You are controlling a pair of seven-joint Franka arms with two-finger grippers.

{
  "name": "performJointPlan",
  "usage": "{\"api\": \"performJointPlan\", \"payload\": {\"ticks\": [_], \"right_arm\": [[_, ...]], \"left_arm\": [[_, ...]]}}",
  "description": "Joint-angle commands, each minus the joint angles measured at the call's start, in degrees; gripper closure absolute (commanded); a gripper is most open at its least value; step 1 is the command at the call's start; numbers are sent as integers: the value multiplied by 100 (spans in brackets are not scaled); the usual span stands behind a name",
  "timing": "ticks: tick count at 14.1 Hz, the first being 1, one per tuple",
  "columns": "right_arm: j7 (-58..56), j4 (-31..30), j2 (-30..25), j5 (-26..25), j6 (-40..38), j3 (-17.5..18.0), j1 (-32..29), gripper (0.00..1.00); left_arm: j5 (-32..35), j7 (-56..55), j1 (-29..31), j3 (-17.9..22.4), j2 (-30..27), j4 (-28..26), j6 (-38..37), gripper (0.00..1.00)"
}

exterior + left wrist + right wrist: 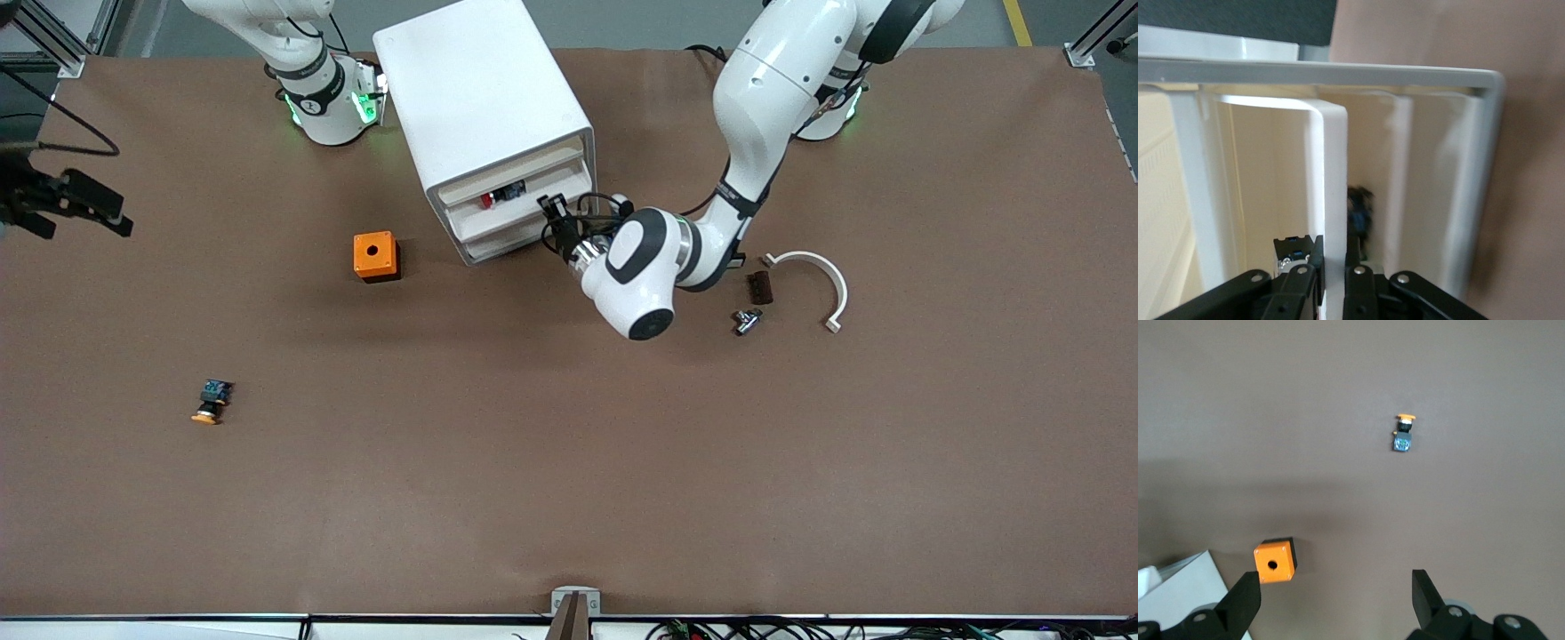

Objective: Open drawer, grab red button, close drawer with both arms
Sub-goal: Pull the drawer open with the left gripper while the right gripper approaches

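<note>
The white cabinet point(480, 89) stands between the arm bases. One of its drawers point(520, 212) is pulled partly out. The red-capped button point(488, 201) lies in that drawer. In the left wrist view it shows as a dark, blurred shape point(1358, 215) inside the tray. My left gripper point(556, 213) is shut on the drawer's white front lip point(1335, 173), with a finger on each side point(1334, 259). My right gripper point(1335, 600) is open and empty, high over the table near the orange box.
A small orange box with a round hole point(376, 256) point(1275, 563) sits beside the cabinet. An orange-capped button point(212, 400) point(1403, 435) lies nearer the front camera. A white curved piece point(826, 265), a dark block point(759, 287) and a metal part point(747, 320) lie by the left arm.
</note>
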Motion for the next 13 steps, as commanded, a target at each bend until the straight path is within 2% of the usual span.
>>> {"api": "performJointPlan", "payload": {"ticks": [1, 3, 5, 6, 7, 8, 9, 11, 13], "right_arm": [[-75, 345, 782, -60, 153, 30, -120, 0], [-84, 408, 951, -52, 188, 30, -269, 0], [204, 390, 951, 18, 127, 30, -252, 0], [763, 381, 943, 27, 101, 48, -200, 0], [1491, 390, 934, 53, 66, 126, -77, 0], [2360, 390, 916, 62, 48, 188, 229, 0], [3247, 390, 925, 62, -5, 215, 527, 0], [4666, 338, 925, 62, 12, 215, 1274, 0], [5791, 267, 951, 88, 161, 215, 1890, 0]], "left_arm": [[-6, -88, 315, 245, 67, 591, 11, 100], [-14, -9, 658, 245, 67, 759, 29, 100], [-14, 245, 755, 245, 59, 786, 29, 100], [-14, 334, 790, 245, 59, 786, 29, 90], [-14, 404, 799, 245, 59, 786, 38, 61], [-6, 414, 808, 245, 50, 786, 29, 36], [21, 431, 817, 254, 41, 786, 29, 23], [38, 440, 826, 376, 23, 786, 29, 0], [56, 510, 817, 631, -12, 794, 3, 0]]}}
